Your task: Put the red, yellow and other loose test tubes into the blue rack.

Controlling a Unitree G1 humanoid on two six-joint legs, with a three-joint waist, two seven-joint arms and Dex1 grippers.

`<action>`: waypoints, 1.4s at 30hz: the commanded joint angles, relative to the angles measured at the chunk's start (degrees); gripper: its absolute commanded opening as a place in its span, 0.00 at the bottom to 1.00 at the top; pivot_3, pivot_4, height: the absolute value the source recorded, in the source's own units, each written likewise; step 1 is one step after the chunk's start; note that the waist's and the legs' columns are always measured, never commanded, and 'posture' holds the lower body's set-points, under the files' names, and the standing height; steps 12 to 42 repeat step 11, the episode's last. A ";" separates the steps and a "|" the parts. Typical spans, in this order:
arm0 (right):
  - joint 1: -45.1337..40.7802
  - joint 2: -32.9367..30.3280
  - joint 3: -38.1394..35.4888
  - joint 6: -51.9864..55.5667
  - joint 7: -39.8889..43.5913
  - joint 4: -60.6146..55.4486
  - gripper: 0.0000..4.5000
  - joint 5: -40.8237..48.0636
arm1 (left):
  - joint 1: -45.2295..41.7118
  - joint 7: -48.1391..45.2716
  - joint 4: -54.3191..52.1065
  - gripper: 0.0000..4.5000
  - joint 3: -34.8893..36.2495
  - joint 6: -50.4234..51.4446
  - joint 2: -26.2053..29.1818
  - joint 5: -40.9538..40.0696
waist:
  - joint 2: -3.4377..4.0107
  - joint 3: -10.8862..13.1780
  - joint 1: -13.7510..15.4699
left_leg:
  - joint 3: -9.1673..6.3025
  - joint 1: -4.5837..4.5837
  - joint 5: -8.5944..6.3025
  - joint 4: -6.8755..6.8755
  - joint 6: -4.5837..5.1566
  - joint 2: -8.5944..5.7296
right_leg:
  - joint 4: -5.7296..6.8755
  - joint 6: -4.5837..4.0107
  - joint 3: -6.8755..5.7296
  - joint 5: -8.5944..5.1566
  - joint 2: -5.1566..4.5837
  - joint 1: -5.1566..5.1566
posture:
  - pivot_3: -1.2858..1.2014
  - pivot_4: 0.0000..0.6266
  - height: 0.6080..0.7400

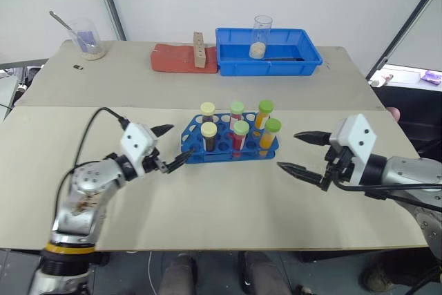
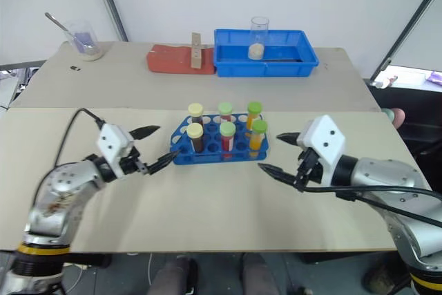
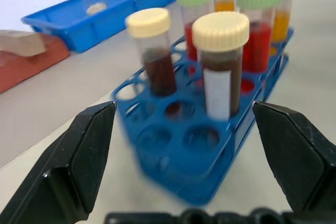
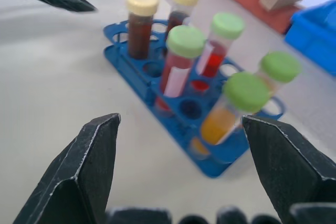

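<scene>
Left eye view shows the blue rack (image 1: 230,144) standing near the middle of the table (image 1: 207,205), holding six upright test tubes. Two tubes with pale yellow caps (image 1: 208,130) hold dark brown liquid at the rack's left end, two with light green caps (image 1: 240,128) hold red liquid in the middle, and two with brighter green caps (image 1: 272,126) hold orange-yellow liquid at the right end. Several rack holes along the front stand unfilled. The left gripper (image 1: 170,146) sits just beside the rack's left end, jaws spread wide and holding nothing. The right gripper (image 1: 300,151) hangs near the rack's right end, jaws wide too, holding nothing.
</scene>
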 commanded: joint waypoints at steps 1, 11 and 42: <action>1.02 -2.13 -5.02 -5.04 7.73 3.46 0.91 1.13 | 3.85 -0.87 -9.30 0.98 5.24 5.21 5.03 -2.67 | 0.00 0.00 -0.03 | 0.02 0.01 0.00 -0.01 0.00 0.00 | -0.02 0.00 0.01 0.00 -0.02 0.01 | 0.52 0.24 1.00; 2.40 -4.65 -8.60 -4.85 15.11 7.62 0.91 2.70 | 9.74 -1.72 -13.01 0.98 7.62 7.84 6.30 -7.15 | 0.01 0.01 0.09 | 0.11 0.12 0.00 -0.05 -0.01 0.02 | -0.01 -0.08 0.00 -0.02 -0.07 0.00 | 0.52 0.24 1.00; 2.40 -4.65 -8.60 -4.85 15.11 7.62 0.91 2.70 | 9.74 -1.72 -13.01 0.98 7.62 7.84 6.30 -7.15 | 0.01 0.01 0.09 | 0.11 0.12 0.00 -0.05 -0.01 0.02 | -0.01 -0.08 0.00 -0.02 -0.07 0.00 | 0.52 0.24 1.00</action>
